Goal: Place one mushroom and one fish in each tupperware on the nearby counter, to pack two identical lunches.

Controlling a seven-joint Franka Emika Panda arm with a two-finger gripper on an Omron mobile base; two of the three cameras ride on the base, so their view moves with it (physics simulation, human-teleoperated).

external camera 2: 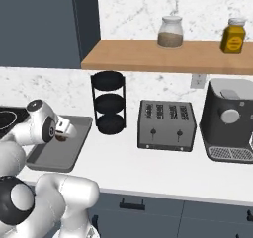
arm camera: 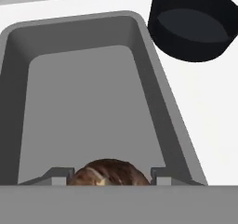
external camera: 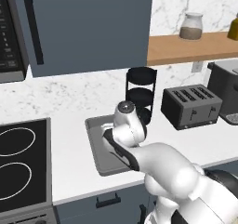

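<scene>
A marble-backed kitchen wall rises behind the off-white counter, which runs over slate-blue drawers with black bar handles. In the right base view, at nine o'clock, the white arm reaches over a grey tray lying flat on the counter, and a small brown mushroom sits at the gripper. The hand view shows that mushroom between the two finger tips at six o'clock, above the tray's floor; the jaws stand partly apart with the mushroom between them, but whether they press it I cannot tell. Toward the centre stands a black three-tier rack, then a dark toaster, and at three o'clock a coffee machine. Above, a wooden shelf carries two jars
</scene>
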